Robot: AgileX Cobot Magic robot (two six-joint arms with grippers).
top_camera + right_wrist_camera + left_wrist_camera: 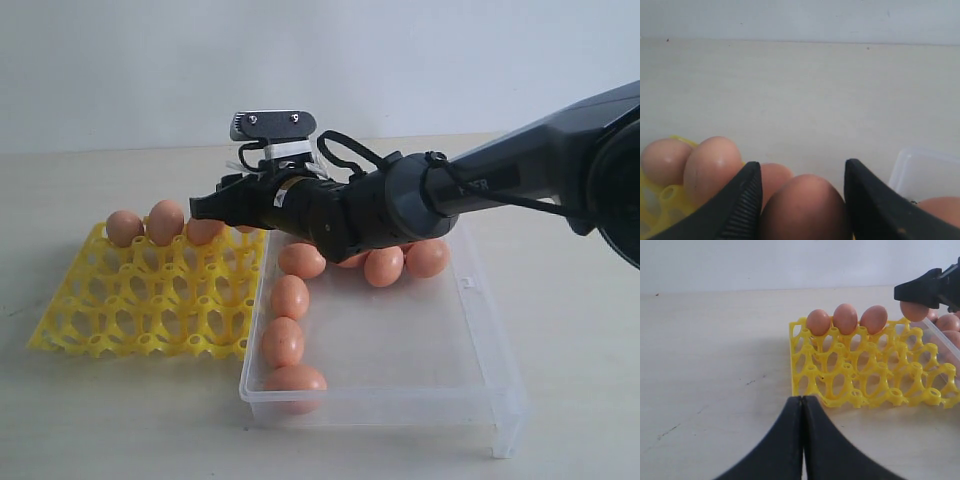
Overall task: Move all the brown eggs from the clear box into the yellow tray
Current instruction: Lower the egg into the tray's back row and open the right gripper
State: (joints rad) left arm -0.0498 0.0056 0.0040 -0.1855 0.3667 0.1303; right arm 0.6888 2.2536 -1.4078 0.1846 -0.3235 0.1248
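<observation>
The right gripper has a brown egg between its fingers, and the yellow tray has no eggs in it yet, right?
No: the yellow tray already holds three eggs along one edge, as the left wrist view shows. The right gripper does have a brown egg between its fingers.

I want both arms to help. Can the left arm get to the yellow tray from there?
Probably yes. Only bare table lies between the left gripper and the yellow tray, whose near cups are empty. The right gripper, around a brown egg, is over the far row.
</observation>
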